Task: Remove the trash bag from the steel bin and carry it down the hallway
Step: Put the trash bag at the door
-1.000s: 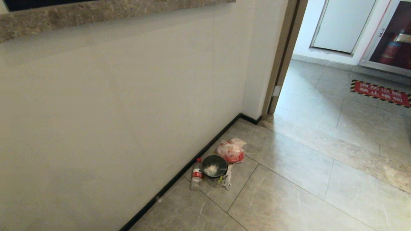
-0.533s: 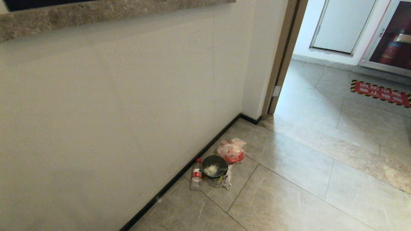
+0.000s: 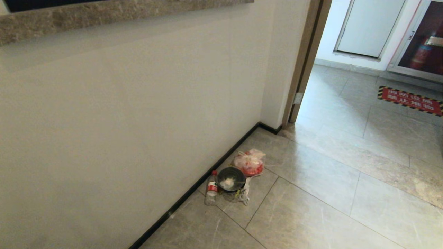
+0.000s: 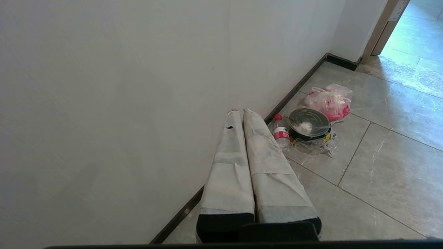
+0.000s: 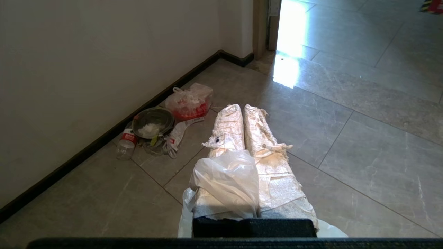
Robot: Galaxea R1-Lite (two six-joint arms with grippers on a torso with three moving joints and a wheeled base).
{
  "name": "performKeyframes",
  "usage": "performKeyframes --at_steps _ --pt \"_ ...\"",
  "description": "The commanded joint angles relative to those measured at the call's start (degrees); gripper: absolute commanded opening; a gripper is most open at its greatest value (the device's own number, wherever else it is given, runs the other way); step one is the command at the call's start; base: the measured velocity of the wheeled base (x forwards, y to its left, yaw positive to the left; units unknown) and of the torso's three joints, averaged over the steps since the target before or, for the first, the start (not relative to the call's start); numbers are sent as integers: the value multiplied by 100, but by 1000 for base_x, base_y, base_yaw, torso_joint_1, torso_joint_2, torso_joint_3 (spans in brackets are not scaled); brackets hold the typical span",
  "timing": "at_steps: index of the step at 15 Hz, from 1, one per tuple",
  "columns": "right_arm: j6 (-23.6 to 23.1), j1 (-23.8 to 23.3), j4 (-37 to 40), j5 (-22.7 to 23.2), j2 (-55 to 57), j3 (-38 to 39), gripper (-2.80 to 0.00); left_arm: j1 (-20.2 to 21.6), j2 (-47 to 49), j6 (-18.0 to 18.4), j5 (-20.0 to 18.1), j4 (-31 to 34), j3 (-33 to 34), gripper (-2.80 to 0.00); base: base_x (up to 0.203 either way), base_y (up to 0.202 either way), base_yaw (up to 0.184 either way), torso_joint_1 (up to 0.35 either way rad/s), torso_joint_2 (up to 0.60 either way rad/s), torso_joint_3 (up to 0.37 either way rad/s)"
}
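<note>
The right gripper (image 5: 242, 107) was pressed tight together, its tape-wrapped fingers (image 5: 228, 128) side by side with no gap, and white plastic of the trash bag (image 5: 228, 185) lay draped over the base of one finger and hung down beside it, pinched in the claw. The bag showed only in the right wrist view; neither arm appeared in the head view. The left gripper (image 4: 241, 111) was likewise closed, its two wrapped fingers touching along their length with nothing between them, pointing toward the wall (image 3: 138, 103).

Ahead lay the hallway floor (image 3: 328, 200) of large grey tiles, bounded on the left by the off-white wall with a black baseboard (image 3: 193, 188). Against the baseboard sat a small heap of litter: a clear water bottle (image 3: 211, 192) with a red cap and label nearest the wall, a round black bowl (image 3: 231, 178) with something white in it just to its right, crumpled clear wrapping beneath the bowl, and a red-and-white plastic bag (image 3: 249, 162) touching the bowl on its far side. Farther off, a brown door frame (image 3: 304, 62) opened to a brighter tiled area with a red floor sign (image 3: 410, 100) edged in black and yellow.
</note>
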Motion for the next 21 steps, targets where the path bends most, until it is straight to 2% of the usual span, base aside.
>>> performKeyframes --at_steps 1,21 --pt "7 2 -2 0 7 1 -280 0 -2 -2 0 -2 0 -280 0 0 0 0 0 0" --pt "16 2 -2 0 7 4 -280 0 -2 -3 0 -2 0 -280 0 0 0 0 0 0"
